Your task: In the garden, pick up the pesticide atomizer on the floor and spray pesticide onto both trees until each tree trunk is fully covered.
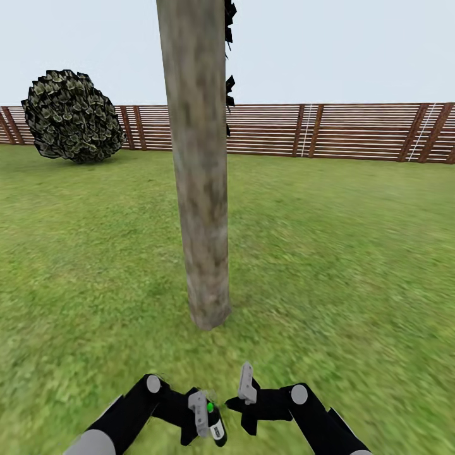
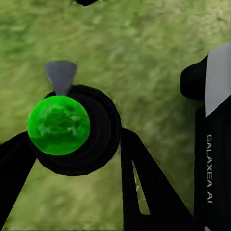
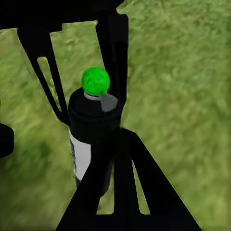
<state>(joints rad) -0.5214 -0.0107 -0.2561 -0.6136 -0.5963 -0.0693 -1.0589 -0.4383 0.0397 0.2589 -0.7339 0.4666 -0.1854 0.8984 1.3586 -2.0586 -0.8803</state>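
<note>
A thick mottled grey-brown tree trunk (image 1: 199, 189) stands upright in the grass straight ahead, a short way beyond both arms; its crown is out of view. My left gripper (image 1: 212, 422) is shut on the pesticide atomizer (image 1: 215, 424), a black bottle with a white label and a green ball top. In the left wrist view the atomizer (image 2: 58, 124) is seen from above, its grey nozzle forward, between the left gripper's (image 2: 77, 139) black fingers. From the right wrist the atomizer (image 3: 91, 120) stands upright. My right gripper (image 1: 246, 384) hovers beside it, fingers together and holding nothing.
Green lawn (image 1: 354, 265) spreads all round. A brown horizontal-slat fence (image 1: 354, 129) closes the far side. A round dark bush (image 1: 72, 117) sits at the far left by the fence. A few dark leaves (image 1: 229, 95) show behind the trunk.
</note>
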